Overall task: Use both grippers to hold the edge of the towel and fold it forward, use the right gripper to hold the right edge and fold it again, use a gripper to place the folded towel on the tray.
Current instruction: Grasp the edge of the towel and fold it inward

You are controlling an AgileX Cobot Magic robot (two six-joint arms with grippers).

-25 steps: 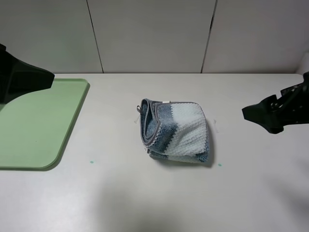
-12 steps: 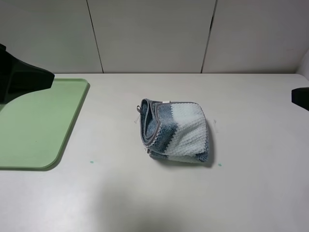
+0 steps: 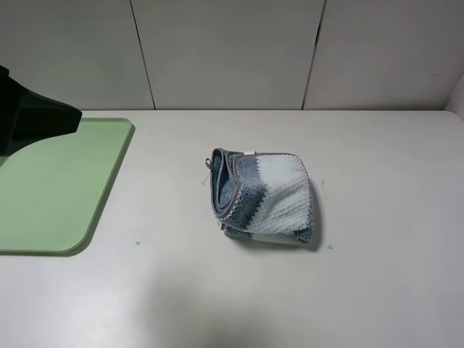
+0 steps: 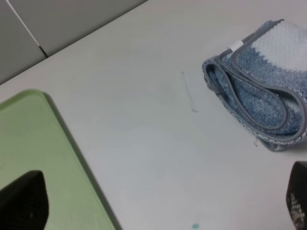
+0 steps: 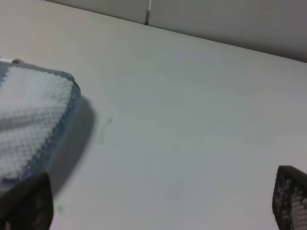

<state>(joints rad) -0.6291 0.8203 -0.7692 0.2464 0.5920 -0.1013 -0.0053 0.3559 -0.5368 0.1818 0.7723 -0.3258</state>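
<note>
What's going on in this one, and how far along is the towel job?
Nothing is being handled right now. The towel lies folded into a compact bundle in the middle of the table, with neither gripper touching it. The tray sits off to the left, and the towel is not on it yet. The left gripper hangs open near the tray, and the right gripper is open above the table, well to the right of the towel, outside the high view. Placing the bundle on the tray is what remains.

Folded towel on table, tray left
</note>
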